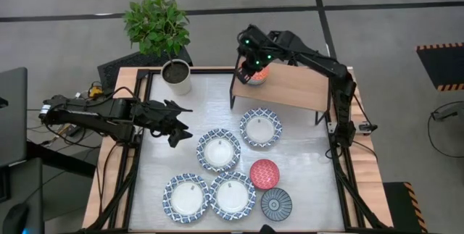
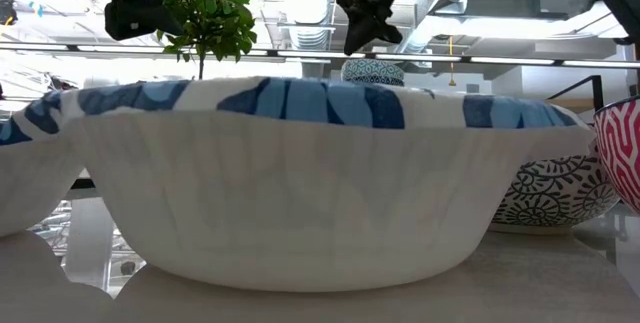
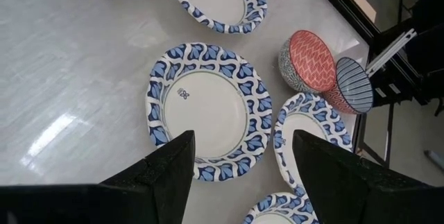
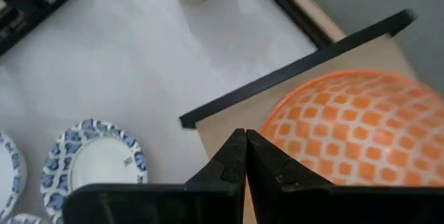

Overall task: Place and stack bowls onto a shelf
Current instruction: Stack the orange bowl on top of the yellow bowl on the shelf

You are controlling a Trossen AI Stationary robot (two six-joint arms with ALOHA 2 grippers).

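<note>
Right wrist view: the right end effector (image 4: 245, 156), fingers pressed together and empty, hangs just beside the orange bowl (image 4: 350, 130) on the shelf (image 1: 290, 85) at the surface's far edge; the left end effector (image 3: 243, 175), partly open, is nearer the blue-and-white bowls (image 3: 207, 106).

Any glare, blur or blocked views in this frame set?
Low view: a blue-and-white bowl close to the lens fills the frame, ceiling lights blown out behind. Left wrist view: soft glare patch on the white tabletop. Right wrist view: orange bowl close and blurred.
</note>
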